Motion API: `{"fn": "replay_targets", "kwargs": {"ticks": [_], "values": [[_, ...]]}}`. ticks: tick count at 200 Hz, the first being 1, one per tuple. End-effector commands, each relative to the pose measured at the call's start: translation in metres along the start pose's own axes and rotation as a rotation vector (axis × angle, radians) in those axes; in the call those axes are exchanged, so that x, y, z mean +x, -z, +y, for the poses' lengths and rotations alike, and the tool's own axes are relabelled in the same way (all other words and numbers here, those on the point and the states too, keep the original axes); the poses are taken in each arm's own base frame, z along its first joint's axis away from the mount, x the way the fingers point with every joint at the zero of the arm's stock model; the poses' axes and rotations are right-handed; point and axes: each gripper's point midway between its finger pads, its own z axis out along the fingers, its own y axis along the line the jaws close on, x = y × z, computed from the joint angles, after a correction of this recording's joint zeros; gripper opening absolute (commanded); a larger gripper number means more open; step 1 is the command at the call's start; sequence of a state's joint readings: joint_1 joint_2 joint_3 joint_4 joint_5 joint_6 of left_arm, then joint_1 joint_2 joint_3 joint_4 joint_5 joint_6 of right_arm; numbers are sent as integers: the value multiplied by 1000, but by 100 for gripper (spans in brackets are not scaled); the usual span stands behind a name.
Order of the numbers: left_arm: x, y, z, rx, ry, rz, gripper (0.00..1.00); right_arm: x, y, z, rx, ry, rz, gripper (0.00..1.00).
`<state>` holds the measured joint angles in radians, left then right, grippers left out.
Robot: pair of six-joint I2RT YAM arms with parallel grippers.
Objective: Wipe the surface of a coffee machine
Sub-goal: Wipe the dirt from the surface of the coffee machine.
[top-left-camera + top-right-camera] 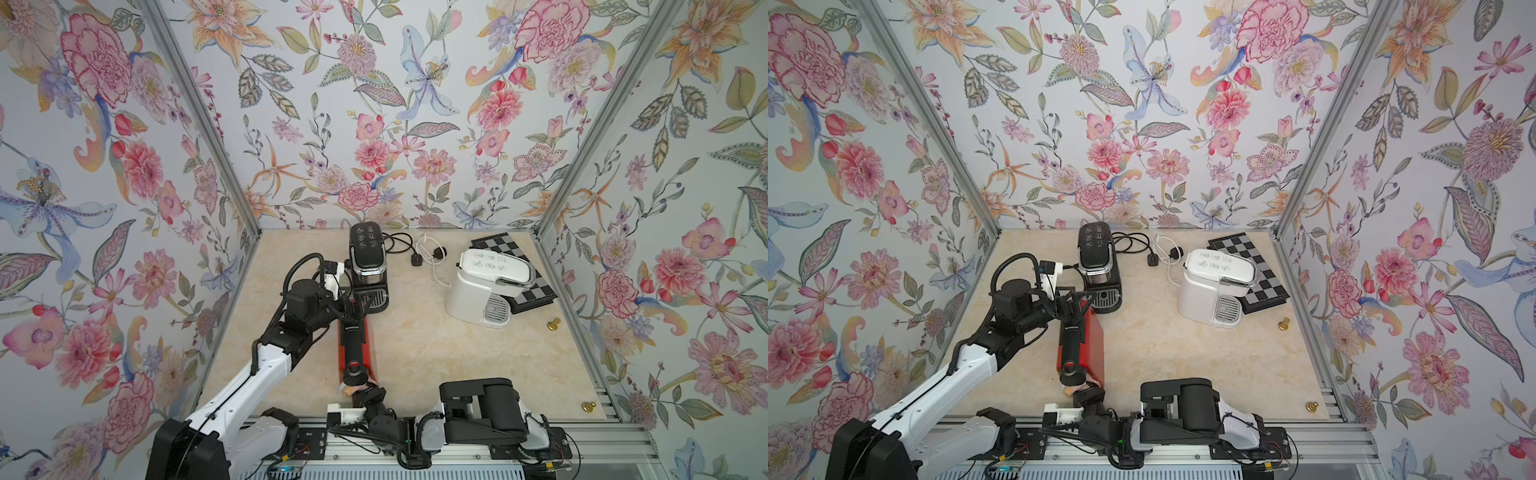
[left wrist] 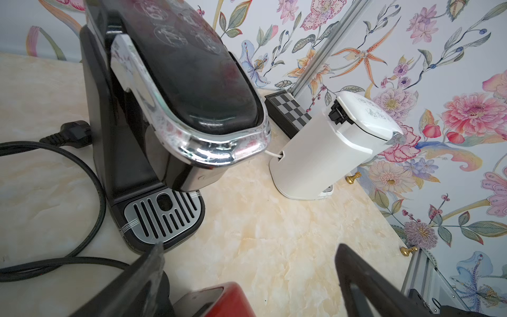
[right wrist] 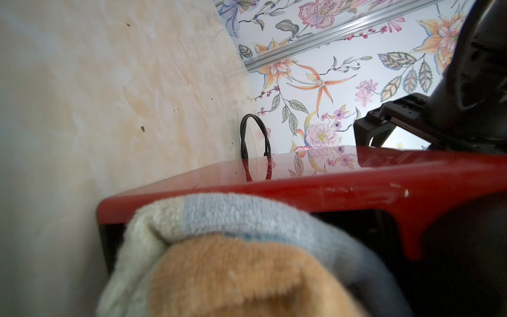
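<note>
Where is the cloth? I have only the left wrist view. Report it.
Observer: The cloth is in the right claw, which is shut on it.
Operator: Say what it is against.
Observer: The end of the red coffee machine nearest the robot; it seems to touch.
Operator: Describe the right arm.
Observer: The right arm is folded low along the front edge of the table.

walls: floral wallpaper (image 1: 374, 124) | corners: aluminium posts (image 1: 207, 124) | floor: beige marble-look tabletop (image 1: 436, 353) | light: even, bright
</note>
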<state>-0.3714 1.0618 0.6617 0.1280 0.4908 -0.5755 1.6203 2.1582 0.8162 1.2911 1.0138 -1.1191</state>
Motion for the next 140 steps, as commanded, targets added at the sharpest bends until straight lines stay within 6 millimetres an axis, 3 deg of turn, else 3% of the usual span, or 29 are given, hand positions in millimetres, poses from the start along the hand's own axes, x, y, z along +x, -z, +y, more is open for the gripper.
{"fn": "replay_targets", "kwargs": {"ticks": [1, 32, 66, 123, 140], "values": [[25, 0, -14, 70, 36, 83, 98, -18, 2, -53, 143, -180, -32, 0], [28, 0, -13, 67, 34, 85, 98, -20, 1, -49, 140, -166, -35, 0], [30, 0, -12, 70, 35, 91, 98, -28, 11, -63, 167, -193, -74, 0], [28, -1, -13, 72, 29, 89, 98, -15, -2, -46, 126, -180, -29, 0], [28, -1, -13, 72, 31, 91, 98, -6, -10, -31, 69, -181, 2, 0]]}}
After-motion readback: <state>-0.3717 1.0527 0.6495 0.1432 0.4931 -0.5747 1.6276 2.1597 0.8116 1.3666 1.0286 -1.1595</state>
